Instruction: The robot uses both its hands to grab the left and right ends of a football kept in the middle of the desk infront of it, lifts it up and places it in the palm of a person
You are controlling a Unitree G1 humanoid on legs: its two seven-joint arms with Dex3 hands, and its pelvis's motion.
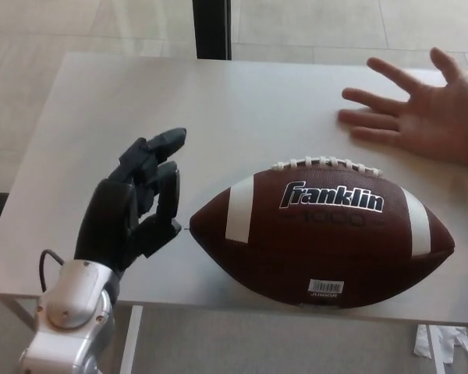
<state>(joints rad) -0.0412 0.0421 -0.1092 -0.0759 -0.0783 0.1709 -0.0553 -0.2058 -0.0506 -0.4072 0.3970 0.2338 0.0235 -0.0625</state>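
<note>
Looking down in the head view, the football (322, 231) lies on the desk (140, 117) at the lower right of the middle. The left hand (136, 204) sits just beside its left tip, fingers apart, holding nothing. No right hand shows. Pushed from one side only, the ball may roll away. A person's open hand (421, 113) waits at the upper right.

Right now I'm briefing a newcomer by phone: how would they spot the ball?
On the pale wooden desk, look at the near edge, right of the robot's black left hand. The brown oval leather football lies there, marked by white stripes, white laces and Franklin lettering.
</note>
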